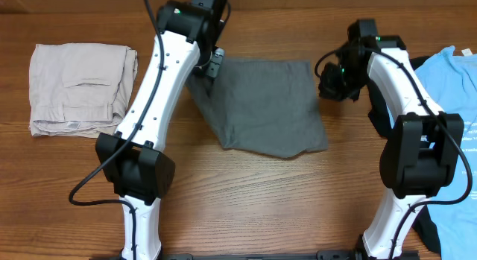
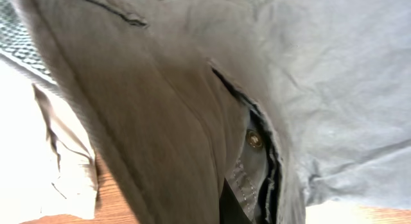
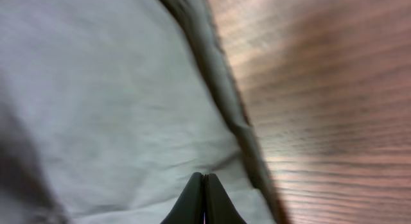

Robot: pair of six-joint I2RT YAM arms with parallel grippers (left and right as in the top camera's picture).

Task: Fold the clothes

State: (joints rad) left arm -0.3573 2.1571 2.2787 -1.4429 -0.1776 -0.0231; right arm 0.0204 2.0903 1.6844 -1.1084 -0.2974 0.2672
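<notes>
The grey shorts [image 1: 264,103] lie spread at the middle of the wooden table [image 1: 246,193], between the 2 arms. Their lower edge runs slanted and their upper left corner sits in shadow under the left gripper [image 1: 214,66]. That gripper is closed on the corner. In the left wrist view the grey cloth is bunched up close to the lens and fills nearly the whole picture. It hides the fingers apart from a dark sliver at the bottom edge. A slit pocket [image 2: 257,147] gapes there, with 1 small metal button [image 2: 254,139] inside it. The right gripper [image 1: 328,85] is at the shorts' right edge. In its own view the 2 fingertips [image 3: 198,201] are pressed together, with their points held above the cloth just inside the hem. Faint creases run toward them, but no cloth is caught between them. Bare wood shows beyond the hem. The beige shorts [image 1: 82,89] lie folded at the far left of the table, well apart from the grey pair. The long white left arm [image 1: 160,74] crosses the gap between them. At the far right a light-blue T-shirt [image 1: 447,96] lies partly off the edge of the picture. A black garment [image 1: 378,115] lies beside it, much of it covered by the right arm [image 1: 395,81] and its dark elbow joint.
</notes>
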